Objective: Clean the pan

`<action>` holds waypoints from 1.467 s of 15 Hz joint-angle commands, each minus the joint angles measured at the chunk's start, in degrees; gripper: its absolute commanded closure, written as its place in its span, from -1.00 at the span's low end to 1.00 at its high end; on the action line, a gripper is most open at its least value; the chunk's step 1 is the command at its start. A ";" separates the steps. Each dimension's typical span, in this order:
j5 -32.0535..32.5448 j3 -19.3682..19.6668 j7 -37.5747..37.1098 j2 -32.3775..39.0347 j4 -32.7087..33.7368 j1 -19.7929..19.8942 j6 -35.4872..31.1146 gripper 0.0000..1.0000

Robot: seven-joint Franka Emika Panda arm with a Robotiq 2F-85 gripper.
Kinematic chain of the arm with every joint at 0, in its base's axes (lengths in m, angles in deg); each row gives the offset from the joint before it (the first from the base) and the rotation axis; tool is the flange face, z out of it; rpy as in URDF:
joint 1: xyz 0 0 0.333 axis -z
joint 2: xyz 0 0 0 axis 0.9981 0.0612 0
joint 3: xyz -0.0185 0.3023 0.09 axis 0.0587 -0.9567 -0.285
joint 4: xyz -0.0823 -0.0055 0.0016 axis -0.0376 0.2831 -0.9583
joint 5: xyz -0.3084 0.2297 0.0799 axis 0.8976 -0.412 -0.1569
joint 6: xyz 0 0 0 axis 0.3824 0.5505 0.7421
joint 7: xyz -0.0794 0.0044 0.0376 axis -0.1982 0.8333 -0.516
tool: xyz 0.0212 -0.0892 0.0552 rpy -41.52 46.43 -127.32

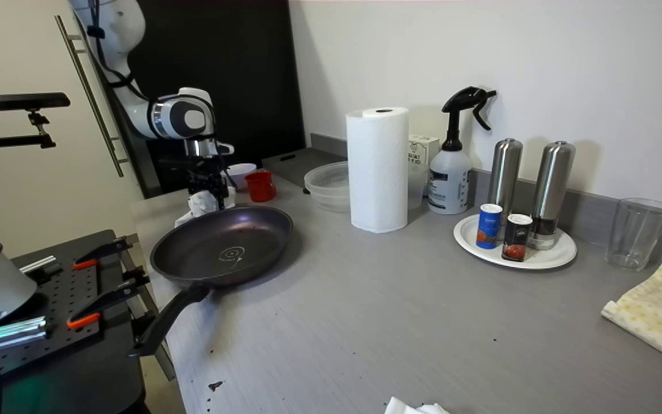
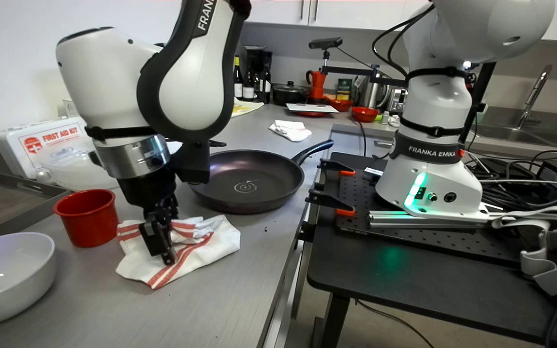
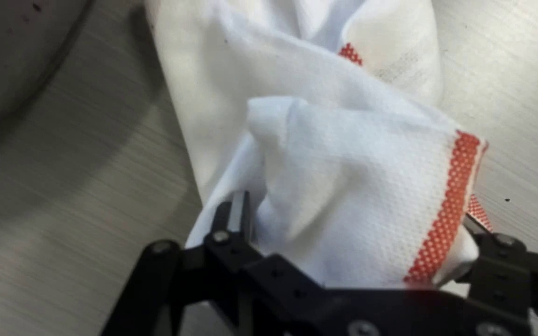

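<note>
The black pan [image 1: 222, 247] rests on the grey counter, its handle reaching past the edge; it also shows in an exterior view [image 2: 254, 174]. In the wrist view part of the pan [image 3: 12, 56] fills the top left corner, with reddish specks in it. A white cloth with red stripes [image 2: 211, 244] lies crumpled on the counter beside the pan. My gripper [image 2: 165, 251] points down at the cloth. In the wrist view the fingers of my gripper [image 3: 357, 212] are wide apart, one on each side of a bunched part of the cloth [image 3: 334, 154]. The finger tips are partly hidden by folds.
A red cup [image 2: 89, 217] and a white bowl [image 2: 12, 270] stand close to the cloth. A paper towel roll [image 1: 378, 172], a spray bottle [image 1: 449, 181] and a white plate with shakers [image 1: 564, 250] stand along the wall. Dark crumbs [image 1: 215, 385] lie on the counter.
</note>
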 commanded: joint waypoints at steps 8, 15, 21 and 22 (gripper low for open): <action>0.04 2.38 -2.44 -6.67 -5.82 -2.68 -3.19 0.88; 1.33 2.82 -6.26 -14.01 -9.75 -5.05 -1.77 0.93; -1.07 -0.07 -4.46 -26.25 -17.91 -2.42 -0.90 0.93; -1.94 -0.61 -3.97 -28.36 -19.13 -1.67 -0.74 0.93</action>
